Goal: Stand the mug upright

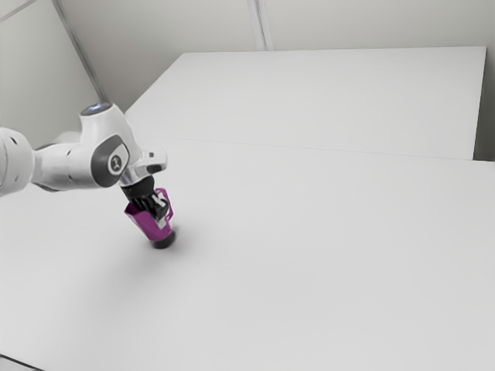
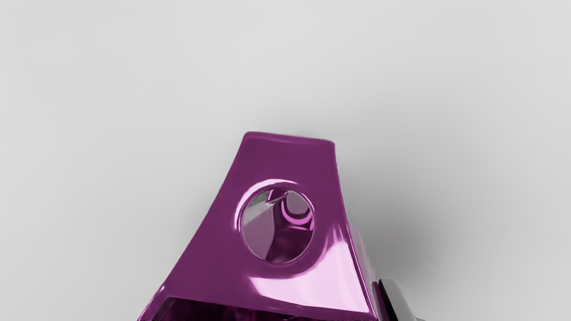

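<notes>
Mug point(image 1: 148, 223) is seen tilted at gripper point(image 1: 160, 210), mouth up, base low over table point(image 1: 309, 247). Lean probably braced by gripper, since it'd hardly be held unaided. Open or closed can't be told.

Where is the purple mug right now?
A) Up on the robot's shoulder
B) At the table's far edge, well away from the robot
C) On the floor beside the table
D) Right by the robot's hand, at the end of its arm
D: in the exterior view the purple mug is right below the black hand at the end of the white arm.
</notes>
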### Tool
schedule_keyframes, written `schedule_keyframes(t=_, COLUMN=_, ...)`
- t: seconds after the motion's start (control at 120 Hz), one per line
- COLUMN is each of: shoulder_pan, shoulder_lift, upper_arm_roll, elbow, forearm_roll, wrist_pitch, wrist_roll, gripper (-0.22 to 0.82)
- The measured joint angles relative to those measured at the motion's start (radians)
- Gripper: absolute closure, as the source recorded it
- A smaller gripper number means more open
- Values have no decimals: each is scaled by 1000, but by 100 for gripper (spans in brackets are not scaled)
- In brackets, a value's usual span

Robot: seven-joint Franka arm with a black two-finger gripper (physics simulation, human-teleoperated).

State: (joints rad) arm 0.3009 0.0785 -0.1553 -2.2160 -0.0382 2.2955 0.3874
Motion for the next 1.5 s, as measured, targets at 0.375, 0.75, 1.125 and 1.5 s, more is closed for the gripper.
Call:
schedule_keyframes(t=0.375, shoulder_pan=-10, shoulder_lift=42, upper_arm_roll=-4, elbow=0, forearm_roll=14, wrist_pitch=70, wrist_roll=-107, gripper=39)
schedule_keyframes(t=0.75, shoulder_pan=-18, shoulder_lift=-58, upper_arm_roll=-25, elbow=101, forearm_roll=12, wrist_pitch=-31, wrist_roll=-148, gripper=7)
schedule_keyframes(t=1.125, shoulder_pan=-48, shoulder_lift=24, upper_arm_roll=-21, elbow=580, forearm_roll=9, wrist_pitch=-379, wrist_roll=-175, gripper=1)
schedule_keyframes(t=1.5, shoulder_pan=-76, shoulder_lift=52, upper_arm_roll=-14, elbow=747, forearm_roll=13, wrist_pitch=-637, wrist_roll=-188, gripper=0)
